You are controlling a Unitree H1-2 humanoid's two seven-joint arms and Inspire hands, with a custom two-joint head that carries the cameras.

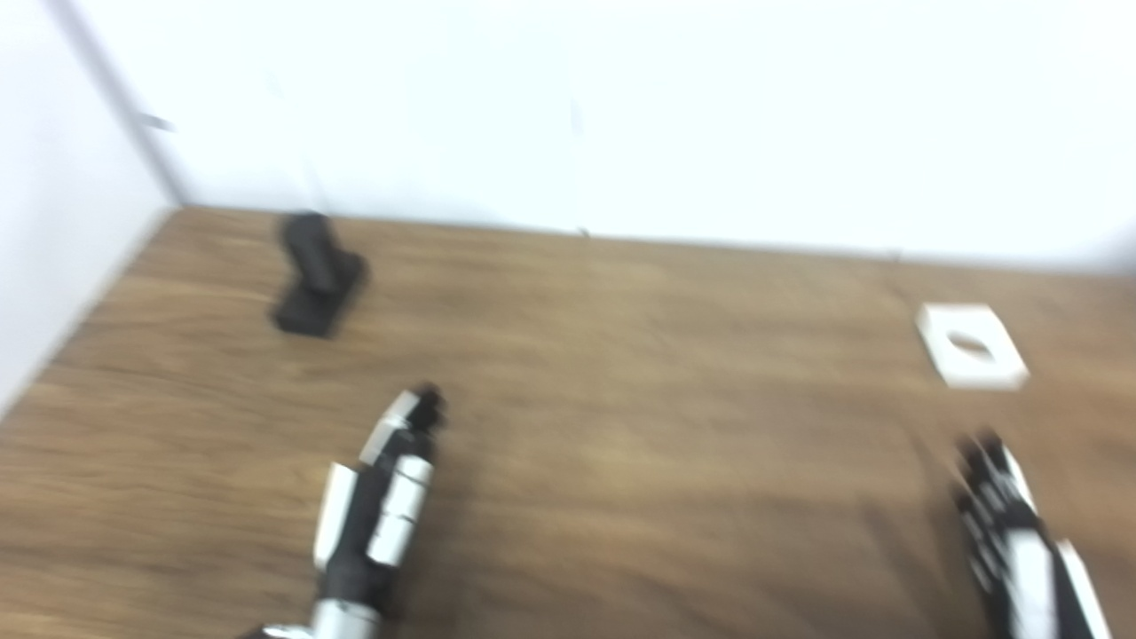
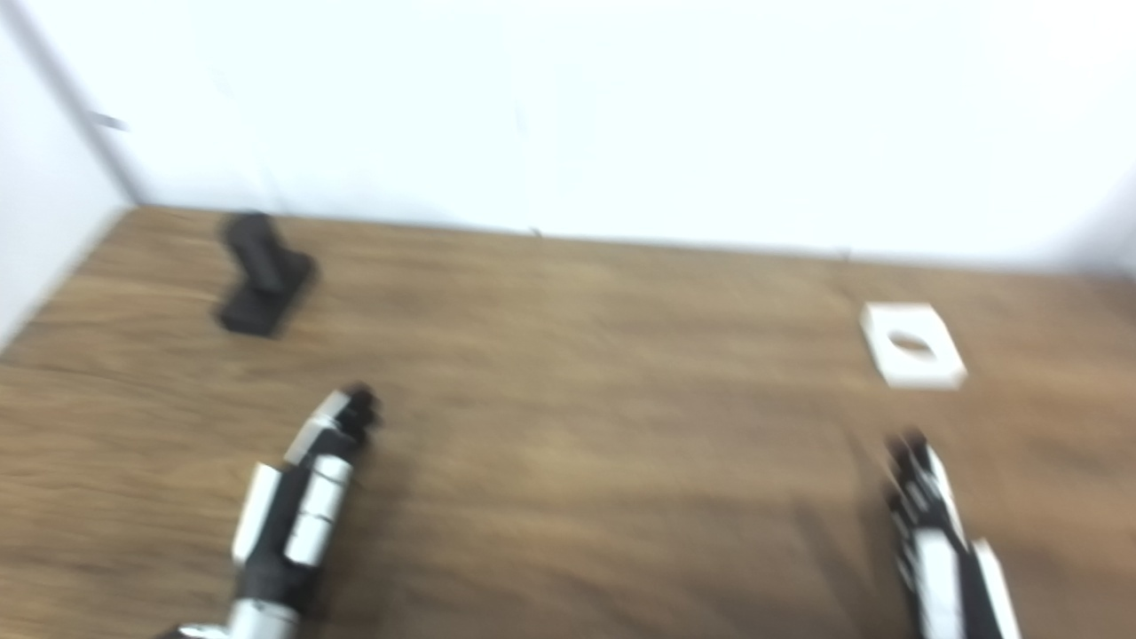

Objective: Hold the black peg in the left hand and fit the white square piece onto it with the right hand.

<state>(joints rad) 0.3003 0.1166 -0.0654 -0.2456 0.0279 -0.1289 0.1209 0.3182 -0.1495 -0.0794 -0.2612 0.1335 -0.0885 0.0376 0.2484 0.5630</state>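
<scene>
Lying untouched on the wooden surface [image 1: 621,426], black peg [image 1: 318,275] and white square piece [image 1: 972,346] are neither grasped nor joined, left hand [image 1: 382,497] and right hand [image 1: 1007,524] being empty, their openness blurred beyond telling.

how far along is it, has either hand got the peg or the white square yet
Nothing looks done yet. The black peg lies on the table at far left, the white square piece lies flat at far right, both untouched. The left robot hand and right robot hand hold nothing, each short of its part. Both grasps and the fitting remain.

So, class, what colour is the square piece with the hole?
White square piece, clearest in the left eye view.
</scene>
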